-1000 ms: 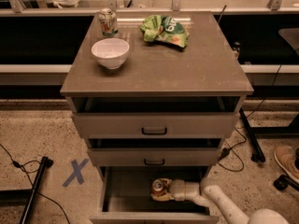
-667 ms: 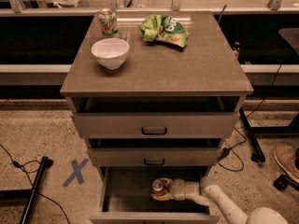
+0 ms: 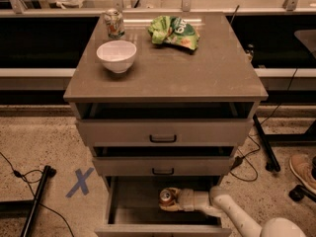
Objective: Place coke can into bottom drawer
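Releasing small red coke can (image 3: 166, 197) inside open grey-beige bottom drawer (image 3: 132, 209); white claw (image 3: 173, 201) letting go of it; withdrawal left.

The bottom drawer (image 3: 163, 229) stands open. Inside it, right of centre, pincer (image 3: 169, 201) releases coke can (image 3: 166, 196), silver top upward. On tabletop (image 3: 207, 73): white bowl (image 3: 116, 56), pale can (image 3: 114, 23) behind it, green chip bag (image 3: 174, 32).

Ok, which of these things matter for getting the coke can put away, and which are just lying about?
Job in hand:
- coke can
- bottom drawer, pulled open
- claw, reaching inside that drawer, letting go of the coke can

Lying about:
- white bowl, pale green can and green snack bag, all on the cabinet top
- blue X on the floor
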Robot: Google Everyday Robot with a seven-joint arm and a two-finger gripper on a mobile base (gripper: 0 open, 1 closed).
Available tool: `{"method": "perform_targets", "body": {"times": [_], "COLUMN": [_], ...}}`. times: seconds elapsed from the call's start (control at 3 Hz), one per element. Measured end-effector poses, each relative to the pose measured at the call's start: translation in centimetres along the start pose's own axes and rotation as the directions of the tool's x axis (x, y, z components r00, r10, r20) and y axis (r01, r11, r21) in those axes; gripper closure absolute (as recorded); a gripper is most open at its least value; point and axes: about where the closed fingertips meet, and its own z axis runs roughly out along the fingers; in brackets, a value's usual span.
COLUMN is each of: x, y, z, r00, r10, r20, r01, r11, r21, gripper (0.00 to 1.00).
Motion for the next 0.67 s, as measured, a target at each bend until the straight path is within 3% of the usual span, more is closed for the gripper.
{"method": "perform_targets", "body": {"times": [0.33, 0.67], "x": [-0.03, -0.05], "y": [0.13, 0.25], "z": [0.23, 0.44], "r00": [1.0, 1.0], "r10": [0.001, 0.002], "r20": [0.002, 0.004], "r01": [-0.001, -0.002], "r11": [1.0, 1.0], "r21": [-0.004, -0.007], "gripper": [0.15, 0.0]}}
